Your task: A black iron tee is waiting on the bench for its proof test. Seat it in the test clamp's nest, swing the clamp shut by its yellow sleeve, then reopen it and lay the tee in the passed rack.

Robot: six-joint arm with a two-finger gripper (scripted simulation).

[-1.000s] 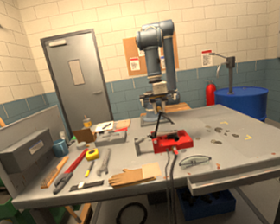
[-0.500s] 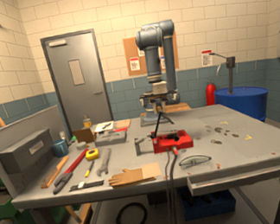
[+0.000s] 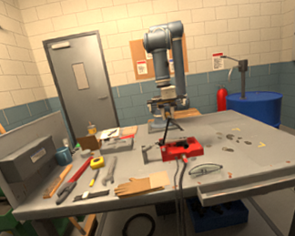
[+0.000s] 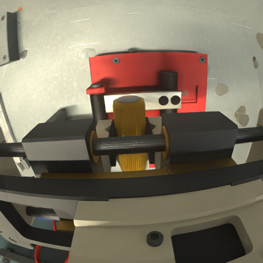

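The black iron tee (image 4: 168,81) sits in the nest of the red test clamp (image 3: 181,148) in the middle of the bench. The clamp's lever stands up from the red base, and my gripper (image 4: 130,133) is closed around the yellow sleeve (image 4: 131,127) at the lever's top, above the clamp. A silver clamp bar (image 4: 144,99) lies across the red base over the tee. The grey passed rack (image 3: 117,145) stands to the left of the clamp.
A blue drum (image 3: 255,106) stands beyond the bench's right side. Hand tools, a yellow tape measure (image 3: 97,162) and a glove (image 3: 133,186) lie on the left half. Safety glasses (image 3: 204,169) lie near the front edge. Cables hang from the clamp over the front edge.
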